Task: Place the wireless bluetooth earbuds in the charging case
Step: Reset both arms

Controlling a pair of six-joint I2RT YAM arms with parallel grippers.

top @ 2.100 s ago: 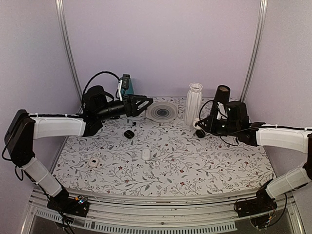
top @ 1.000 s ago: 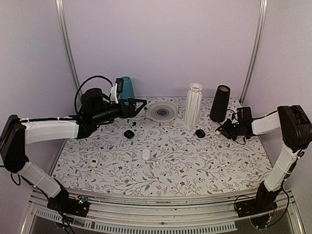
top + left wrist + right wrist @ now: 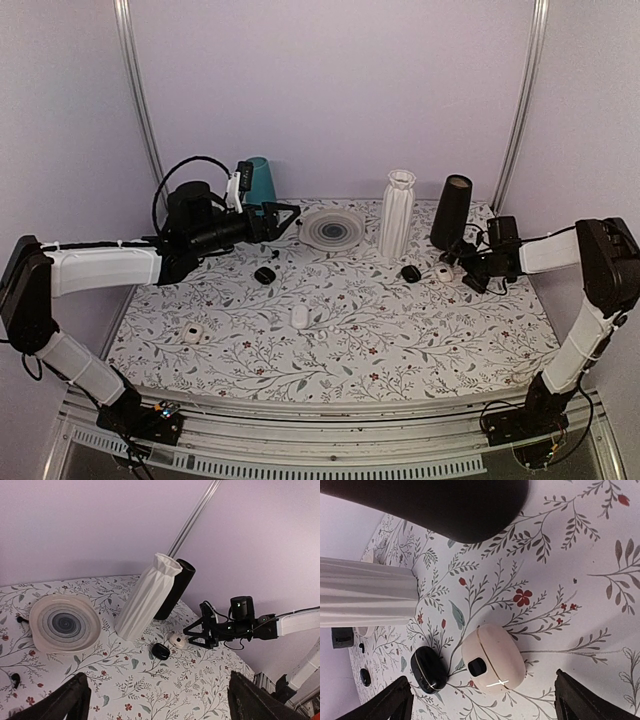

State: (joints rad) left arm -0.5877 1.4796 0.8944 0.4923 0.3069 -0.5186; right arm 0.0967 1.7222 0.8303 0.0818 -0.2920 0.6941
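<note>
White charging case (image 3: 492, 658) lies flat just off the right gripper (image 3: 461, 273) fingertips, centred in its wide-open gap, black case (image 3: 428, 670) just beyond it; left gripper (image 3: 292, 220), also spread wide, hangs well apart, nearer the tiny black earbuds (image 3: 20, 620) by the plate (image 3: 92, 630)

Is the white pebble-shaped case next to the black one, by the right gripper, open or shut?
Shut: the white pebble-shaped case shows only a thin seam between its halves, no gap.
</note>
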